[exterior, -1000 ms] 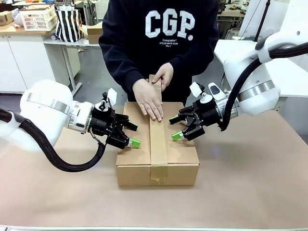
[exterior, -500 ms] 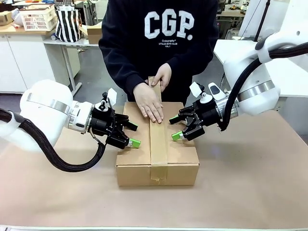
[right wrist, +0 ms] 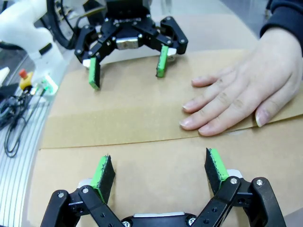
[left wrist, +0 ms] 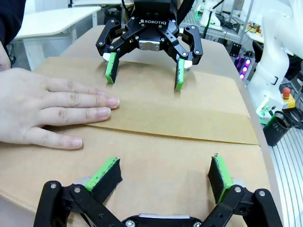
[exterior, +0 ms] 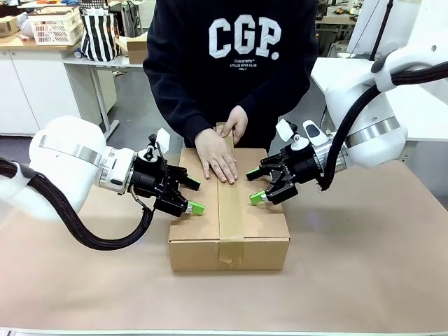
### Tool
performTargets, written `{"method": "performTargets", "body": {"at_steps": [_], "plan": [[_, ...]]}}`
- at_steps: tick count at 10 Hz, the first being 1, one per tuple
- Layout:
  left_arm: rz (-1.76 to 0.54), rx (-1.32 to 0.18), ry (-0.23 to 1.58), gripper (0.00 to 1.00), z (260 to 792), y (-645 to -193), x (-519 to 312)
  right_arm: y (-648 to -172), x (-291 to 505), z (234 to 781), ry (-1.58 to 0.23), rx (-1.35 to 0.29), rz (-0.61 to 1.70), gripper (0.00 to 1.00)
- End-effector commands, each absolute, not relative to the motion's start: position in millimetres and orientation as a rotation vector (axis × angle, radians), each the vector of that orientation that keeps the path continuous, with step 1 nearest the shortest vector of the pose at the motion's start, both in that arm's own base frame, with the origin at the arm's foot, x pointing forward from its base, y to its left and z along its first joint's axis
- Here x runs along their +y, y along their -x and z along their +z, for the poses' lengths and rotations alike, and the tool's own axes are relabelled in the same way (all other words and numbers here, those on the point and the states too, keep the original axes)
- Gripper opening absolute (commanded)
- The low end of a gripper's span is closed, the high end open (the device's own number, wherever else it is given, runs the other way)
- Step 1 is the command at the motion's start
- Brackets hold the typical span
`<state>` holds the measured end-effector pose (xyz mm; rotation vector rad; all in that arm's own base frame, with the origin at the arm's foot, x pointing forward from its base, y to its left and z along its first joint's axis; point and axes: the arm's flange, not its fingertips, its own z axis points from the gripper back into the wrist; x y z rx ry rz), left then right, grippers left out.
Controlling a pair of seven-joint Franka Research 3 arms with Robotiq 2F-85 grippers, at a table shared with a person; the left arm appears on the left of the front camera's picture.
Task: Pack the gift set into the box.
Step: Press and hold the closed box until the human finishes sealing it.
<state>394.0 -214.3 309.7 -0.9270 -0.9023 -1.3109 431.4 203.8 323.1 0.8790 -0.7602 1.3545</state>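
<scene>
The brown cardboard box (exterior: 266,241) stands mid-table with its top flaps closed and a strip of brown tape (exterior: 230,210) running down the seam. The gift set is hidden. A person's hand (exterior: 217,157) lies flat on the far part of the lid, and the other hand (exterior: 234,126) presses the tape at the far edge. My left gripper (exterior: 194,196) rests open on the lid's left side, and my right gripper (exterior: 254,186) rests open on its right side, facing each other. Open fingers (left wrist: 105,173) frame the lid (left wrist: 180,109); likewise fingers (right wrist: 103,176) on the lid (right wrist: 128,109).
The person stands close against the far table edge. The tan table surface (exterior: 364,266) spreads right of and in front of the box. Behind are a white side table (exterior: 336,77), a counter with a basket (exterior: 56,24) and a striped bag (exterior: 99,31).
The person's farther hand has come down, bringing the raised tape end onto the box's far edge. The flat hand shifted slightly. Both arms have stayed still.
</scene>
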Motion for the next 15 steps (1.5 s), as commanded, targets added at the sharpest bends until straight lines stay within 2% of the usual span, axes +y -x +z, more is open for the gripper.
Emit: {"method": "performTargets", "body": {"at_steps": [1,15], "plan": [[-1.316,-0.895,0.91,1.0,307.6,-391.2,-214.1,-432.1,204.0,319.1,-0.882,-0.757,1.355,1.0],[-1.316,-0.895,0.91,1.0,307.6,-391.2,-214.1,-432.1,204.0,319.1,-0.882,-0.757,1.355,1.0]]}}
